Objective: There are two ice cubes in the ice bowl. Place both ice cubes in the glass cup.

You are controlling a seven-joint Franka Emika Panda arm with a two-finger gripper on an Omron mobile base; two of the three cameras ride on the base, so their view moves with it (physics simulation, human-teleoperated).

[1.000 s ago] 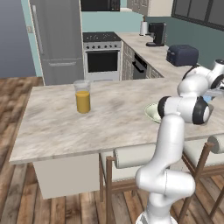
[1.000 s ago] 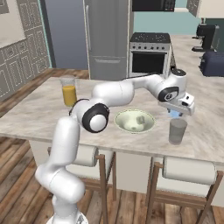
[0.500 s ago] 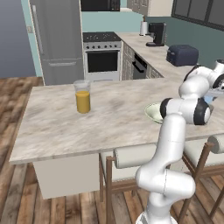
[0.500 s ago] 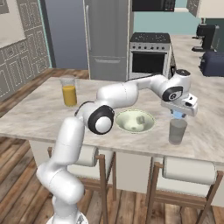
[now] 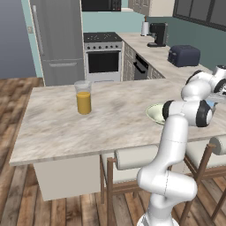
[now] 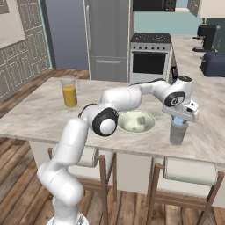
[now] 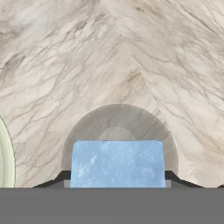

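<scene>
My gripper (image 6: 179, 118) is shut on one light-blue ice cube (image 6: 177, 121) and hangs just above the grey glass cup (image 6: 178, 134) on the marble counter. In the hand view the ice cube (image 7: 117, 162) sits between the dark fingertips (image 7: 56, 180), directly over the cup's round mouth (image 7: 118, 114). The pale green ice bowl (image 6: 127, 127) stands left of the cup with a second ice cube (image 6: 141, 118) lying in it. The bowl's rim (image 7: 5, 157) shows at the left edge of the hand view. The bowl (image 5: 154, 114) sits partly behind the arm in the left base view.
A taller glass of orange liquid (image 6: 69, 91) stands far left on the counter (image 6: 39, 114). Stools (image 6: 184, 171) sit under the counter's near edge. A stove (image 6: 150, 57) and fridge (image 6: 107, 35) stand behind, with a toaster (image 5: 183, 55) on the back counter.
The gripper with the ice cube has come down and slightly right, closer to the mouth of the glass cup. Bowl and glasses have not moved.
</scene>
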